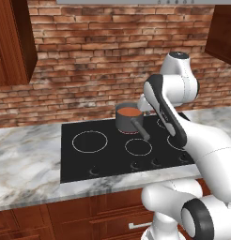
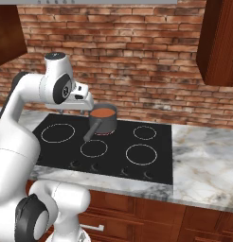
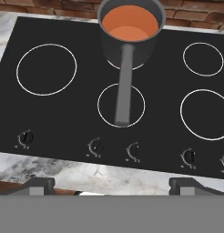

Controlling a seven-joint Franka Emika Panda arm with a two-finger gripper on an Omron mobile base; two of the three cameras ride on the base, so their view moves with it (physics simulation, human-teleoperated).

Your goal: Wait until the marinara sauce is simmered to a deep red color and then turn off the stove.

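Orange-red sauce (image 3: 130, 22) fills a dark grey saucepan (image 3: 132, 50) that sits ahead of the gripper (image 3: 112, 184), on the rear centre burner ring of the black glass stove (image 3: 54, 118); the colour reads as a light, flat orange-red rather than a deep one; the pan's long handle (image 3: 124, 86) points back toward the gripper, its end lying over the small front centre ring; the gripper hangs above the stove's front edge, apart from everything, with its two dark fingertips (image 3: 37, 184) far apart and nothing between them; five small round knobs (image 3: 96, 146) run in a row along the front strip just ahead of the fingertips, one off to the left, two near the middle below the handle's end, two to the right; a grey-veined marble counter (image 3: 100, 173) borders the stove directly under the gripper; from the base cameras the hand (image 2: 79, 97) is held just beside and slightly above the saucepan (image 2: 104, 119), with a brick wall (image 2: 137, 61) behind and dark wood cabinets (image 1: 14, 40) above to either side.
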